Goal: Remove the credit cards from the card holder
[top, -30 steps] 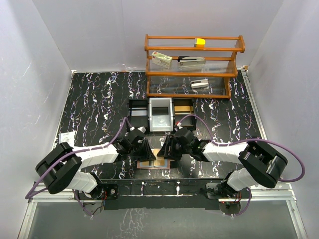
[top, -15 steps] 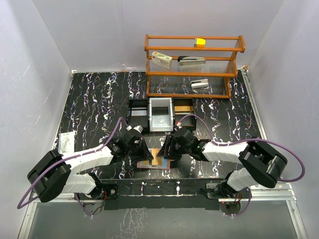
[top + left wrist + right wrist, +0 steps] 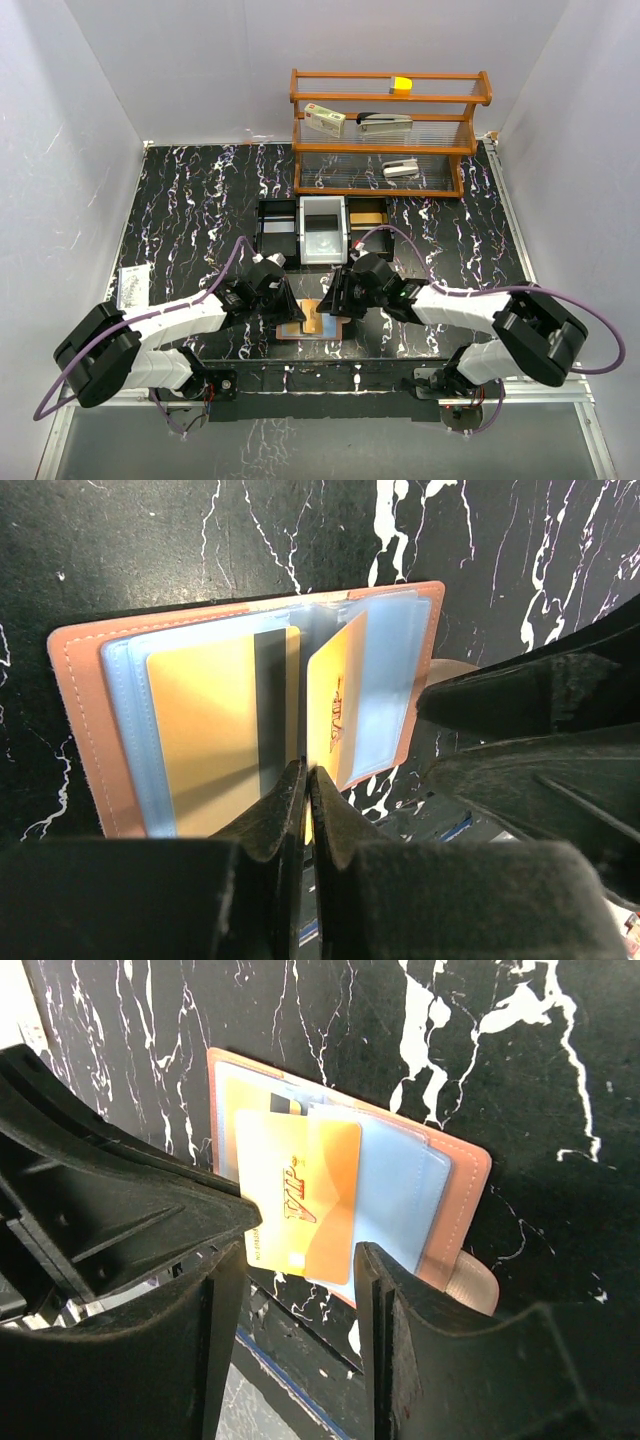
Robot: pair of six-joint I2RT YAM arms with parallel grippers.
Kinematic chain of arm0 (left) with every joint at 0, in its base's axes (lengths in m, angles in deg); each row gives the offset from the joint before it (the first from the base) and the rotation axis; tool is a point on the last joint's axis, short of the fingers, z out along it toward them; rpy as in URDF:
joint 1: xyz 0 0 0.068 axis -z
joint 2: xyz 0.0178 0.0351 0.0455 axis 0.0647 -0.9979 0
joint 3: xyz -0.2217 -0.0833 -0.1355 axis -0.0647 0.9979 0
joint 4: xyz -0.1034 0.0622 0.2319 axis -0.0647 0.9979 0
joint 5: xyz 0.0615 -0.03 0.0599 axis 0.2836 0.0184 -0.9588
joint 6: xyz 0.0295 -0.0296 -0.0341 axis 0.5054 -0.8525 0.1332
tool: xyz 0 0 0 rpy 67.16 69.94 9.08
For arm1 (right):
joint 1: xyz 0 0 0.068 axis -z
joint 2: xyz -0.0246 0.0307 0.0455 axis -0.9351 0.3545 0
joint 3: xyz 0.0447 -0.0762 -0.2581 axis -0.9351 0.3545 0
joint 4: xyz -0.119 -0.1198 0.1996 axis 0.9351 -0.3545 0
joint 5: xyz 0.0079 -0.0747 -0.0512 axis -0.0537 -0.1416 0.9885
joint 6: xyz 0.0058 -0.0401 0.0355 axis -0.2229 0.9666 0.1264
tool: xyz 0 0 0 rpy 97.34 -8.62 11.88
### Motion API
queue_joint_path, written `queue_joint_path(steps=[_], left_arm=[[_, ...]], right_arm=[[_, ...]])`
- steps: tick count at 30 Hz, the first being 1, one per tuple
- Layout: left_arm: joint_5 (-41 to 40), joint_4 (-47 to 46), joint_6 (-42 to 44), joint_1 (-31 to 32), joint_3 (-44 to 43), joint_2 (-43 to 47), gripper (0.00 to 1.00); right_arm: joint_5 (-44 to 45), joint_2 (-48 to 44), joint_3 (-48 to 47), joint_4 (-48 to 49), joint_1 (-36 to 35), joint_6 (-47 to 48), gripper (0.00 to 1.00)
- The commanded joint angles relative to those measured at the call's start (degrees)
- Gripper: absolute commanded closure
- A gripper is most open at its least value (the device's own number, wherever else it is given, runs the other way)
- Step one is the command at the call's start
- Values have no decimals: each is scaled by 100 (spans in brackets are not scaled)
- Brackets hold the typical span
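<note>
Two grippers, the left gripper [image 3: 292,310] and the right gripper [image 3: 335,305], are seen from above, meeting over the card holder [image 3: 300,331], which lies opened flat just beneath them. Beyond both sets of fingertips a black tray [image 3: 322,230] and, further off, a wooden rack [image 3: 385,130] are set well apart from the work.

From the left wrist, the left gripper is shown closed tight on the near edge of a yellow-orange card [image 3: 335,700], which is tipped up out of its pocket just ahead of the fingertips. A second yellow card [image 3: 205,730] is lodged in the pocket to the left of them.

From the right wrist, the right gripper is held about half open with nothing gripped. The pinched card's free end lies between its fingers, and the snap tab [image 3: 470,1282] is just to their right.

Withdrawal of the first card is judged to be in hand. A straight pull out of the pocket is called for next, with the holder pinned down so it is not dragged along. The crowding of the two grippers is judged the main hindrance.
</note>
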Motion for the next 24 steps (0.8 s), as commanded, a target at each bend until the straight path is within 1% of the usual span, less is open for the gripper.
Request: queue_joint_path(steps=[1,5,8,20,24], left_arm=[[-13,-46,50,13,-89,-15,98],[17,-71,50,9,-113,-65,98],[134,-209,50,13,-90,-113,98],[589,-818,50,12,-163,-552,98],[725,-1004,50,13,-107,-535,98]], right_arm=[[-492,383,-103,697,-11,131,56],[-554,738,-3,850,-12,51,58],[-435,818,17,669,-12,26,59],[67,734,42,152,-12,-44,62],[48,718,53,164,-10,-62,62]])
